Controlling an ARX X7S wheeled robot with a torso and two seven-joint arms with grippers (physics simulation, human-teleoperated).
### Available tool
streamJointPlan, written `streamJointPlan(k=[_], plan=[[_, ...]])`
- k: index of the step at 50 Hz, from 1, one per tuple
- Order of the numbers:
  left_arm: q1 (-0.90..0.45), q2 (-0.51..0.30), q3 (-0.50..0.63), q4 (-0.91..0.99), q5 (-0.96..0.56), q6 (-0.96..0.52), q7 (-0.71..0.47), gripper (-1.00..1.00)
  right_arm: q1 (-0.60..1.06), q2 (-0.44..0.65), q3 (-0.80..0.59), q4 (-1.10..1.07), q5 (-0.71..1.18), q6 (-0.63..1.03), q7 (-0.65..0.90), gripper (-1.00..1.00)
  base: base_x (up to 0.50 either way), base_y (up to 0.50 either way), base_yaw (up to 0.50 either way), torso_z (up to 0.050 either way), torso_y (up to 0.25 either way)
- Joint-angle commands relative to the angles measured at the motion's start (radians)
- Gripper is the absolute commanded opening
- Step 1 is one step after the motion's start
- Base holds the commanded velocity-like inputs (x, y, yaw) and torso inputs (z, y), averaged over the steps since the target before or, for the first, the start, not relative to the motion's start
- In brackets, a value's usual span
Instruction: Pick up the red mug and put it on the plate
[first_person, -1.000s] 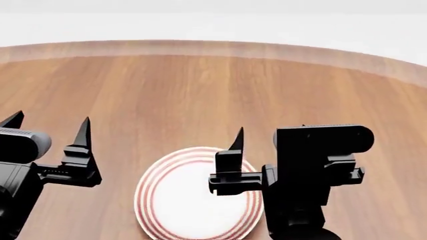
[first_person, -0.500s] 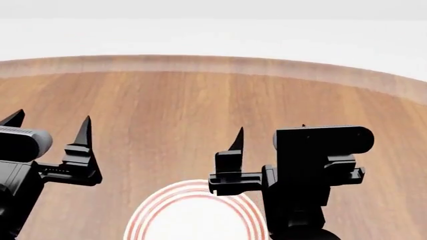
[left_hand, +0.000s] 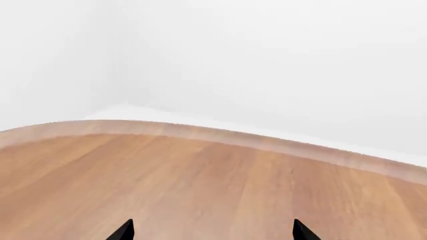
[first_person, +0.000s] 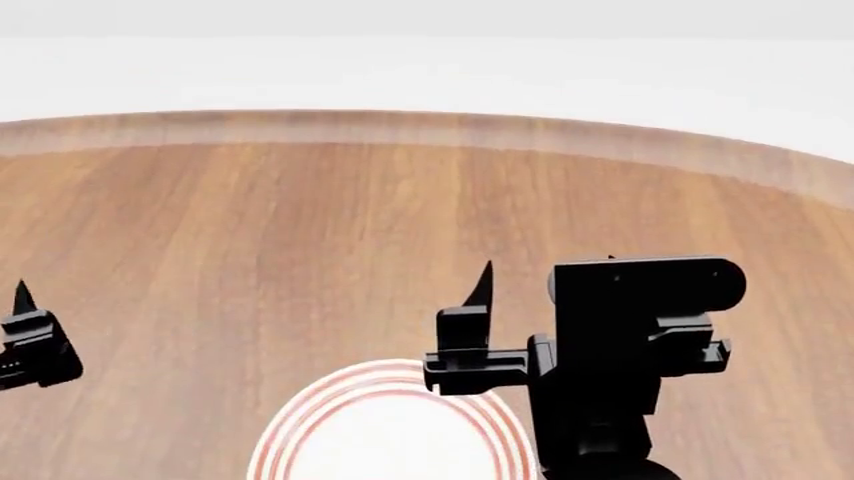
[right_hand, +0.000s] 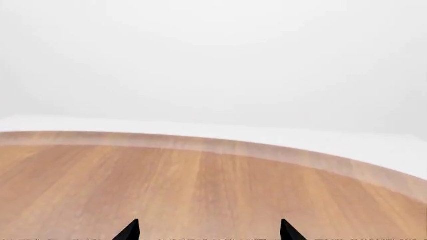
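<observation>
Red mug: not seen in any view; judged rigid, glazed, breakable, best gripped across rim or handle. Round white red-ringed plate (first_person: 387, 425) is set on the brown wooden table (first_person: 334, 230). Left hand (left_hand: 212, 231) and right hand (right_hand: 208, 231): both spread apart, nothing held.

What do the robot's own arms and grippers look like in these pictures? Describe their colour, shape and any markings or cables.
Both are matte black and blocky. The right gripper sits on a stepped black bracket beside a boxy housing with a rounded end, and has thin fingers tapering to sharp points. The left gripper shows one pointed finger on a similar stepped block. No cables, markings or other colours are visible.
</observation>
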Motion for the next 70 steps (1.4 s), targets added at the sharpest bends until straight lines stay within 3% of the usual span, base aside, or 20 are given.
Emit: streamJointPlan(k=[1, 18, 19, 36, 70], plan=[[0.083, 0.01, -0.14, -0.099, -0.011, 0.093, -0.055, 1.0, -0.001, 0.007, -0.003, 0.02, 0.005, -0.013, 0.0, 1.0, 0.0, 0.0, 0.0, 0.0, 0.0], [0.132, 0.022, -0.197, -0.221, -0.032, 0.207, -0.042, 1.0, -0.005, 0.012, -0.026, 0.05, 0.003, -0.032, 0.003, 1.0, 0.0, 0.0, 0.0, 0.0, 0.0], [0.11, 0.019, -0.226, -0.349, -0.049, 0.251, -0.018, 1.0, -0.007, 0.011, -0.036, 0.079, -0.001, -0.045, -0.002, 1.0, 0.0, 0.0, 0.0, 0.0, 0.0], [0.093, 0.009, -0.213, -0.41, -0.053, 0.279, -0.011, 1.0, -0.007, 0.015, -0.045, 0.092, 0.006, -0.056, 0.003, 1.0, 0.0, 0.0, 0.0, 0.0, 0.0], [-0.24, -0.075, -0.165, -1.135, 0.043, 0.575, 0.042, 1.0, -0.016, 0.023, -0.06, 0.146, 0.022, -0.098, -0.003, 1.0, 0.0, 0.0, 0.0, 0.0, 0.0]])
